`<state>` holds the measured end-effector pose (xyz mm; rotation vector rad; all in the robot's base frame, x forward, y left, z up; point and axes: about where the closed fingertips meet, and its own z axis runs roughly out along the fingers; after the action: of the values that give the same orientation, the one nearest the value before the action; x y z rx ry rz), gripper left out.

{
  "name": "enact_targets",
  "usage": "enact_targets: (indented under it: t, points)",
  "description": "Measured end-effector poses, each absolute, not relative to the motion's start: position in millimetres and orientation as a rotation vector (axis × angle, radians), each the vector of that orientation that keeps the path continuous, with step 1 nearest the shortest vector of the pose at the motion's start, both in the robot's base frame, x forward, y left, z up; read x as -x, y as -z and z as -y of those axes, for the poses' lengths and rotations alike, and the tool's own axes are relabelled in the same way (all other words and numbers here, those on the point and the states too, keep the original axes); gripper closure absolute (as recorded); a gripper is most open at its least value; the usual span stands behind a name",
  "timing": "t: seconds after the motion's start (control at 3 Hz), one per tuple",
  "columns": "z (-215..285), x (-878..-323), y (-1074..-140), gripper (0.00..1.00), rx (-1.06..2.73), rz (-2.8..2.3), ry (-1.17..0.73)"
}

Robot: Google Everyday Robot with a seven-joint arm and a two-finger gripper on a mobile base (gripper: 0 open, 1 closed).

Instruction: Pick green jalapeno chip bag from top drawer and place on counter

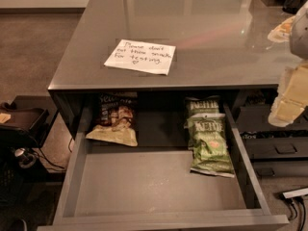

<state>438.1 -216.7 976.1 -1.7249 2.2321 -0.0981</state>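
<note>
Green jalapeno chip bag (210, 146) lies flat in the open top drawer (159, 186), by its right wall, touching 1 darker green bag (202, 105) behind it. 1 brown-and-cream bag (113, 124) lies back-left, making 3 bags. 1 note (140, 56) rests on the counter (216, 37). The gripper (290, 100) hangs at the right edge, well apart from the bags; I cannot tell its state.

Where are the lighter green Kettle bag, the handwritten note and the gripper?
green jalapeno chip bag (210, 146): camera view, middle of its front.
paper note (140, 57): camera view, centre of the sheet.
gripper (288, 105): camera view, its cream body at the picture's right edge.
</note>
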Motion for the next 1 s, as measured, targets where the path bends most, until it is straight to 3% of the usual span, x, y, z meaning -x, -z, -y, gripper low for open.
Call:
enact_targets:
  t: [1.0]
  points:
    - [199,-439,-922,0.0,1.651,-2.136,0.026]
